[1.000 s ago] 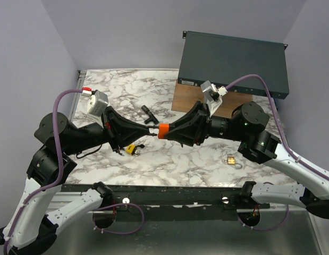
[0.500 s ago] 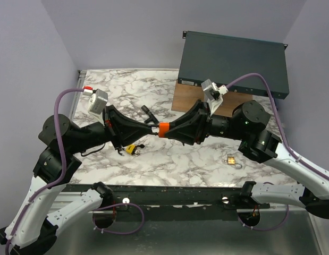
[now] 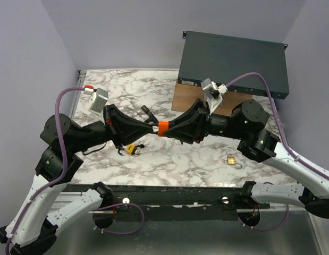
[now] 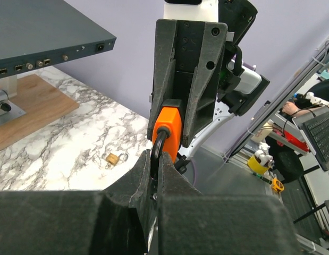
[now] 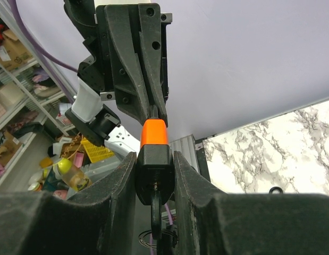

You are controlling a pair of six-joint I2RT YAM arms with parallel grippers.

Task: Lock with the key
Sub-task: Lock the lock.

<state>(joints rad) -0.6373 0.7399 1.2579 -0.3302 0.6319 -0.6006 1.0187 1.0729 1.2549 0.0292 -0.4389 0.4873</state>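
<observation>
Right gripper point(image 5: 153, 162) clamps black lock body with orange end point(image 5: 153, 139). Left gripper point(image 4: 154, 166) is pinched narrow on black loop point(image 4: 157, 147) at the orange end. Small brass padlock point(image 3: 232, 159) lies below right gripper.

1. This is a robotics lab. A black-and-white robot arm point(image 3: 52, 159) and its twin point(image 3: 281, 154) are bolted to a black metal rail point(image 3: 169, 194) at the edge of a white marble-patterned table point(image 3: 180, 159).
2. Plain lavender wall panels point(image 3: 127, 32) close the table in.
3. A dark grey-blue rack-mount electronics box point(image 3: 233, 58) with a row of ports sits over a brown wooden board point(image 3: 185, 101).
4. Beyond the panels, the wrist views show cluttered storage shelves point(image 5: 20, 58), a yellow plastic crate point(image 5: 95, 153) and a black computer keyboard point(image 4: 321, 133).
</observation>
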